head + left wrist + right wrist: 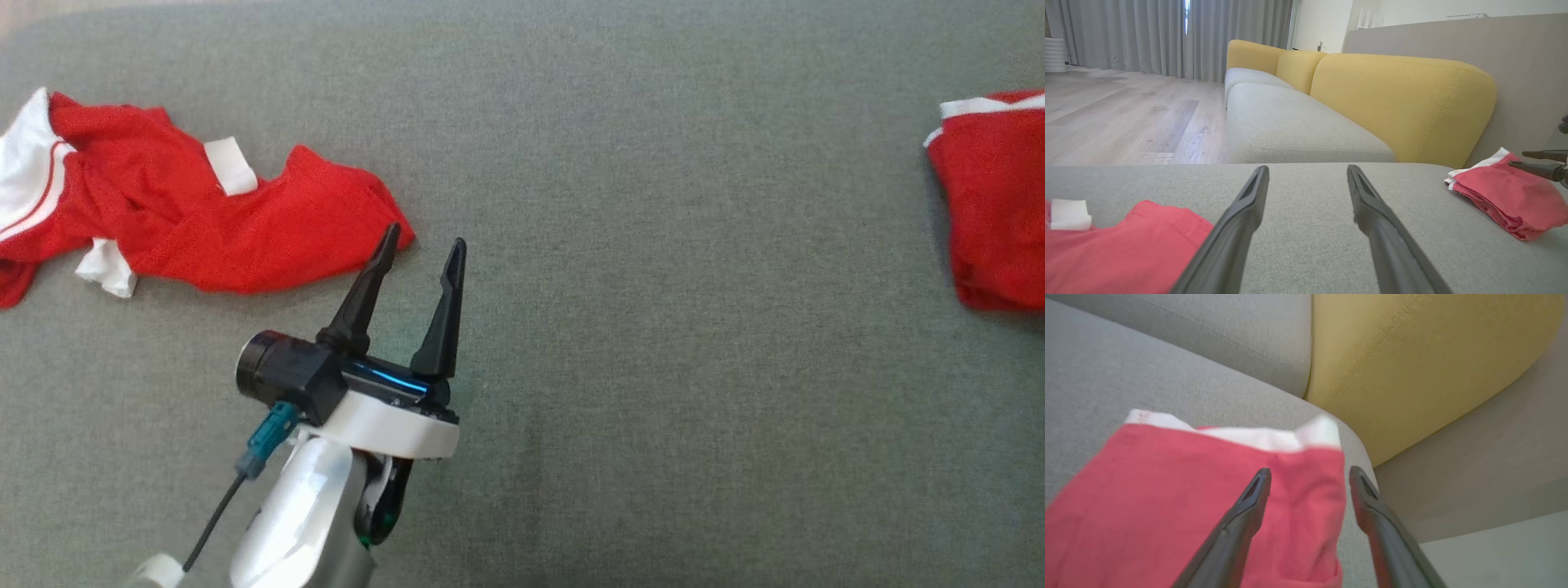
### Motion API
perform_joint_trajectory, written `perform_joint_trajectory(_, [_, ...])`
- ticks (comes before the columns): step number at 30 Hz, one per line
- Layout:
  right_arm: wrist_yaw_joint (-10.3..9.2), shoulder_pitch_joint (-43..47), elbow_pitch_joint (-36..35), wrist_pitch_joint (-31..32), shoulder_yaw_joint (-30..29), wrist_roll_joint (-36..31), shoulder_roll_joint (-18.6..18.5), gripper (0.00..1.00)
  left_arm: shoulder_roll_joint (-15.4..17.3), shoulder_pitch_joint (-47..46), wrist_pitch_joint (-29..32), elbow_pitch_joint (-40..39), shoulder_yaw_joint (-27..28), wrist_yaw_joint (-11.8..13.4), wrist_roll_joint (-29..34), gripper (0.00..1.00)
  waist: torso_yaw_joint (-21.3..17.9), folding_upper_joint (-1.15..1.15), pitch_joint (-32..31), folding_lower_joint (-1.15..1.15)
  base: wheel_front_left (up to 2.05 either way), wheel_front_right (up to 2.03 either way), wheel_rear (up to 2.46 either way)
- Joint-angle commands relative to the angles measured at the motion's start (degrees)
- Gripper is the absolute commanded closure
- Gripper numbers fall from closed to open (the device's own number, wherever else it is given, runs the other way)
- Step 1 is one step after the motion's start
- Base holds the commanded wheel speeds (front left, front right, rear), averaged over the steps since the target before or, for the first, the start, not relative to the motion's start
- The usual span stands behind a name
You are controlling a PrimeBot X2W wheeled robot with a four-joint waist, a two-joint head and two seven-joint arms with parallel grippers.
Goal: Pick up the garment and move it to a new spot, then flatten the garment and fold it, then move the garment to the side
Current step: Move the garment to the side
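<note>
**A:** Head view?
**B:** My left pincer (425, 237) gapes empty at seven o'clock. The crumpled red shirt (245, 229) lies at ten, the folded red garment (992, 204) at three.
**A:** Left wrist?
**B:** Fingers wide, nothing between.
**A:** Right wrist?
**B:** There my right pincer (1310, 470) is spread, empty, over the folded red garment at the cushion (1126, 375) edge. A snagging fingertip could drag it off.

No text, brand, number or sign can be read in any view. The white tag (229, 166) on the crumpled red garment (245, 233) looks blank in the head view, and also in the left wrist view.
</note>
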Motion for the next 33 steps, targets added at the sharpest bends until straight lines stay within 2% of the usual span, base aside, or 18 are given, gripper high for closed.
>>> perform_joint_trajectory(1, [-0.04, -0.6, -2.1, -1.1, -0.3, -0.5, -1.0, 0.0, 0.1, -1.8, -0.5, -1.3, 2.4, -0.1, 0.2, 0.0, -0.1, 0.0, -1.0, -0.01, 0.0, 0.0, 0.0])
perform_joint_trajectory(6, [-0.04, 1.3, -4.9, -3.9, -4.5, 0.1, 4.1, 0.0, 0.1, -0.2, -0.5, -0.8, 4.5, 0.2, 0.4, 0.0, -0.9, 0.0, -6.4, -0.01, 0.0, 0.0, 0.0])
perform_joint_trajectory(7, [-0.04, 1.3, -4.9, -3.9, -4.5, 0.1, 4.1, 0.0, 0.1, -0.2, -0.5, -0.8, 4.5, 0.2, 0.4, 0.0, -0.9, 0.0, -6.4, -0.01, 0.0, 0.0, 0.0])
perform_joint_trajectory(12, [-0.04, 3.4, -9.0, -5.4, -5.3, 2.5, 12.1, 0.0, 0.2, 2.7, -0.5, -0.6, 7.8, 0.8, 0.9, 0.0, -2.0, 0.0, -11.9, -0.01, 0.0, 0.0, 0.0])
perform_joint_trajectory(17, [-0.04, 5.8, -15.9, -6.0, -5.8, 7.1, 19.0, 0.0, 0.6, 6.4, -0.5, -1.2, 11.1, 1.3, 1.3, 0.0, -2.9, 0.0, -16.8, -0.01, 0.0, 0.0, 0.0])
perform_joint_trajectory(23, [-0.04, 10.4, -26.9, -6.2, -7.3, 14.1, 26.0, 0.0, 0.9, 9.7, -0.5, -2.5, 14.0, 1.4, 1.6, 0.0, -3.1, 0.0, -18.9, -0.01, 0.0, 0.0, 0.0])
perform_joint_trajectory(28, [-0.04, 18.6, -36.7, -6.2, -7.7, 18.0, 29.7, 0.0, 0.8, 11.9, -0.5, -3.0, 14.8, 1.2, 2.0, 0.0, -3.0, 0.0, -19.7, -0.01, 0.0, 0.0, 0.0])
perform_joint_trajectory(33, [-0.04, 29.3, -45.2, -6.3, -5.9, 20.9, 30.4, 0.0, 0.6, 13.5, -0.5, -2.6, 14.9, 0.8, 1.8, 0.0, -2.6, 0.0, -20.1, -0.01, 0.0, 0.0, 0.0])
